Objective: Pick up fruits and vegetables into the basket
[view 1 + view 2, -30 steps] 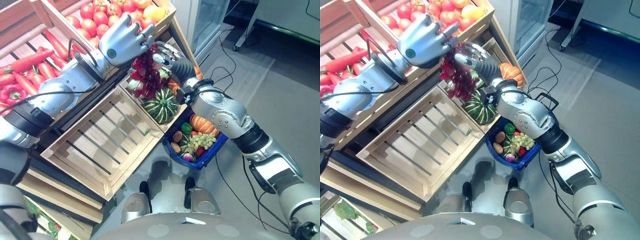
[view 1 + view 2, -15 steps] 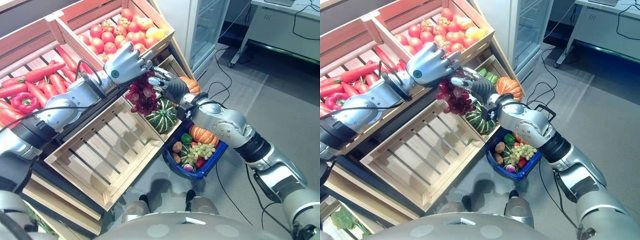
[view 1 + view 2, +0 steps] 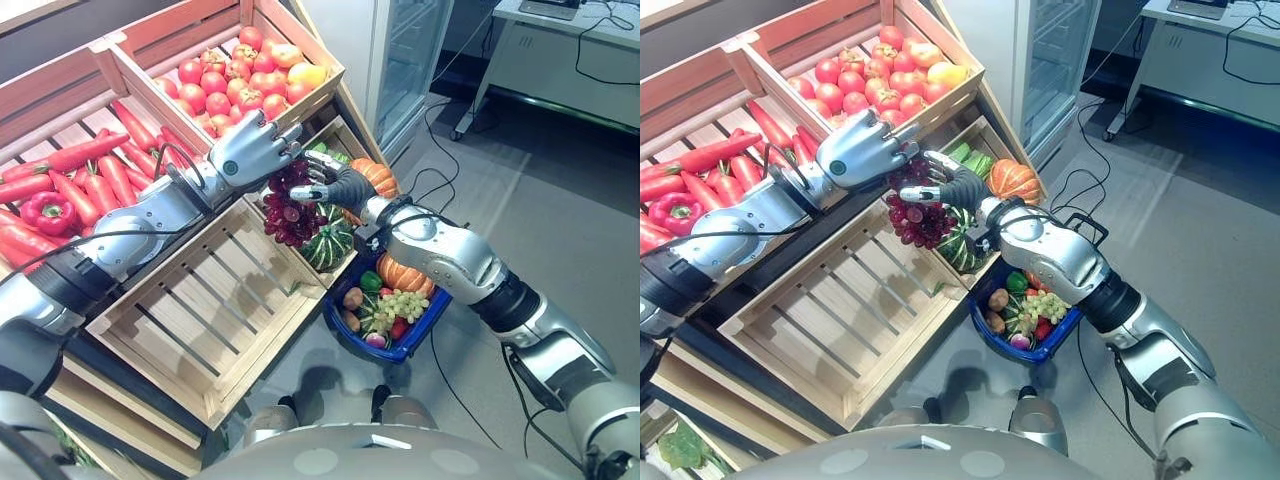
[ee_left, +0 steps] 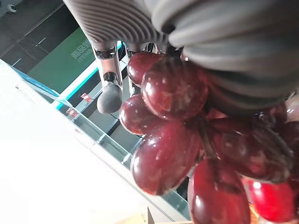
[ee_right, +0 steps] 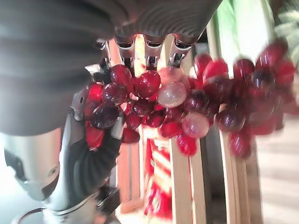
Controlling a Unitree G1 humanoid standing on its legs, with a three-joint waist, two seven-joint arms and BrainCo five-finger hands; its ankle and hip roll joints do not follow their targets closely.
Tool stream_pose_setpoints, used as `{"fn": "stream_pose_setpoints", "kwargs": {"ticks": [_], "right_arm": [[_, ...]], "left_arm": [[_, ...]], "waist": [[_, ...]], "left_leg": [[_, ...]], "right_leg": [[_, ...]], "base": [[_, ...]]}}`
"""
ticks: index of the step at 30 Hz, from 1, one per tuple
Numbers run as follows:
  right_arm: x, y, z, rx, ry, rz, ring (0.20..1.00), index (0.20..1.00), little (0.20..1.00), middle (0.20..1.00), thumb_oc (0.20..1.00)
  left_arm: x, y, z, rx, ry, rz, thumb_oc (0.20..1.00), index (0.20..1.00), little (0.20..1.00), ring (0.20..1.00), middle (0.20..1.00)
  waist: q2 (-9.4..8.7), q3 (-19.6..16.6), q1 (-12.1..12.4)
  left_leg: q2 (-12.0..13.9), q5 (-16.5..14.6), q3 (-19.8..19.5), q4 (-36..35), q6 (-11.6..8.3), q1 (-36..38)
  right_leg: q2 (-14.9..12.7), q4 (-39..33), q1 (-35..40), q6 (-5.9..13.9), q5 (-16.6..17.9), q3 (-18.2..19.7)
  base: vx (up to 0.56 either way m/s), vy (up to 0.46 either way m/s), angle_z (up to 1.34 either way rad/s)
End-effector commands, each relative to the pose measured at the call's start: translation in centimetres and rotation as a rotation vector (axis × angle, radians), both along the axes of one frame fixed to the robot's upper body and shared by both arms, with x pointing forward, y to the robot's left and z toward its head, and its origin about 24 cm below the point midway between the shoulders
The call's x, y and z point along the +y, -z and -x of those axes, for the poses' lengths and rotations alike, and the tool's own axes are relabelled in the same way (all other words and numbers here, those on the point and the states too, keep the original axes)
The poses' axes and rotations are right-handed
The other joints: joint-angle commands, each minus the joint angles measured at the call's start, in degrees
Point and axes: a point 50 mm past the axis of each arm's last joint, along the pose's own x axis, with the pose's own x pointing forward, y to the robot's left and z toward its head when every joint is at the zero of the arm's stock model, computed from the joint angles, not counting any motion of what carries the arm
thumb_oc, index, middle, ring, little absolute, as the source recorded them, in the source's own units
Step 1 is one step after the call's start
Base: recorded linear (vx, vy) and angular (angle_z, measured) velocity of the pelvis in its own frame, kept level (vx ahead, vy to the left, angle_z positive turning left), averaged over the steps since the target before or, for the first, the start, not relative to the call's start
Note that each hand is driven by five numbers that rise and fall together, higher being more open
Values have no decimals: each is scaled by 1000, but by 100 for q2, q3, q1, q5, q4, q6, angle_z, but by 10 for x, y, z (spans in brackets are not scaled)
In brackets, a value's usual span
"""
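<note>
Left hand (image 3: 245, 150) closed from above on the top of a bunch of red grapes (image 3: 292, 210), fingers curled into the cluster; right hand (image 3: 335, 185) touching the same bunch from the side, fingers against the fruit, whether or how firmly it grips impossible to tell. Bunch hanging in the air between both hands, above the striped green squash (image 3: 330, 240) and up-left of the blue basket (image 3: 420, 325). Compared with 1 second ago, grapes and hands lower and nearer the basket, so probably a handover or a 2-handed carry toward the drop, not yet above the rim. Basket already holding a small pumpkin (image 3: 398, 272), green grapes (image 3: 402, 302), a green pepper and other small produce, little free room left. Around: empty slatted crate (image 3: 205, 295) below, tomatoes (image 3: 245, 75) and red peppers (image 3: 95, 180) in upper crates, another pumpkin (image 3: 375, 178) behind. Right forearm crossing over the basket, likely obstacle for the release.
</note>
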Motion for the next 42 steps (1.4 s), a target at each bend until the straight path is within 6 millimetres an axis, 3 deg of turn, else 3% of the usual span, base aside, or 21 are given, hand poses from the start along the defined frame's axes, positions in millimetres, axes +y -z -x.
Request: {"fn": "stream_pose_setpoints", "kwargs": {"ticks": [1, 12, 19, 25, 33, 38, 42], "right_arm": [[-3, -37, 1, -275, 68, -7, 1000, 1000, 1000, 1000, 1000], [-27, -49, -9, -391, 243, 85, 1000, 1000, 1000, 1000, 1000], [-33, -46, -12, -342, 256, 70, 1000, 1000, 1000, 1000, 1000], [-11, -33, -2, -162, 54, -88, 1000, 1000, 1000, 1000, 1000], [15, -27, 5, -91, -55, -135, 1000, 1000, 1000, 1000, 1000], [39, -26, 18, -21, -228, -200, 1000, 1000, 1000, 1000, 1000], [46, -30, 22, -52, -236, -207, 1000, 1000, 1000, 1000, 1000]], "left_arm": [[16, -53, 2, -188, -78, 192, 200, 200, 200, 200, 200], [17, -79, 8, -254, -97, 272, 200, 200, 200, 200, 200], [21, -86, 9, -268, -109, 309, 200, 200, 200, 200, 200], [13, -84, 10, -270, -63, 310, 200, 200, 200, 200, 200], [-5, -81, 8, -267, 3, 298, 200, 200, 200, 200, 200], [-25, -84, 9, -253, 61, 281, 200, 200, 200, 200, 200], [-35, -82, 10, -230, 82, 277, 200, 200, 200, 200, 200]], "waist": [[-139, -55, -94], [-58, 0, -134], [-27, 3, -140], [-17, -15, -120], [-40, -69, -75], [-69, -93, -36], [-94, -115, -28]], "left_leg": [[-385, -164, 100, 109, 341, -69], [-449, -187, 75, 109, 346, -76], [-470, -181, 60, 98, 337, -58], [-484, -173, 40, 90, 334, -34], [-479, -157, 12, 60, 334, 2], [-473, -153, -8, 72, 340, -11], [-459, -157, -6, 71, 341, -3]], "right_leg": [[-92, -235, 566, 336, -197, 18], [-132, -203, 544, 331, -222, 51], [-159, -203, 553, 330, -226, 48], [-174, -213, 596, 316, -236, 21], [-169, -244, 643, 315, -234, -28], [-159, -258, 657, 316, -233, -56], [-147, -271, 670, 332, -229, -55]], "base": [[-18, 61, -3], [-9, 20, 0], [0, 0, 0], [1, 0, 1], [4, -4, 2], [0, 0, 0], [0, 0, 0]]}}
